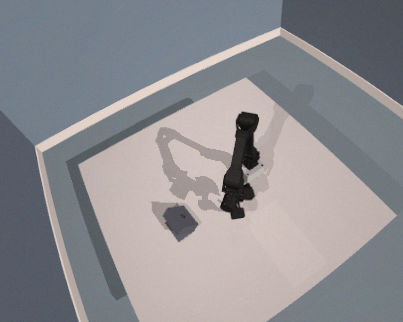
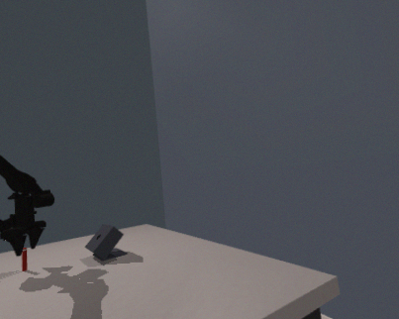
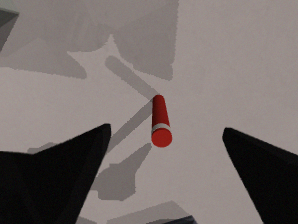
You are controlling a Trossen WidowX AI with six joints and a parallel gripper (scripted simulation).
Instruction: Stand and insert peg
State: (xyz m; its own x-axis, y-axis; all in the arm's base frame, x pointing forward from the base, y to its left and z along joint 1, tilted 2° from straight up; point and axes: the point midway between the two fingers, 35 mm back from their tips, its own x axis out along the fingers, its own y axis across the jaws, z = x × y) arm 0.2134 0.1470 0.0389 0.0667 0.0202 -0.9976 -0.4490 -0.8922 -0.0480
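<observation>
The red peg (image 2: pixel 24 261) (image 3: pixel 160 116) stands upright on the pale table (image 1: pixel 312 200) (image 2: pixel 210 277), with its white band near the top end. It is hidden behind the arm in the top view. My gripper (image 1: pixel 235 209) (image 2: pixel 25 244) (image 3: pixel 166 130) is open and empty. It hangs right above the peg, fingers pointing down on either side of it without touching. The dark sloped panel (image 1: pixel 178 221) (image 2: pixel 105 242) with its one hole stands apart from the peg, to the gripper's side.
The arm's base (image 1: pixel 254 173) sits on the table behind the gripper. A raised rim (image 1: pixel 152 92) and walls surround the table. The table's edge (image 2: pixel 314 297) falls off at the right in the exterior view.
</observation>
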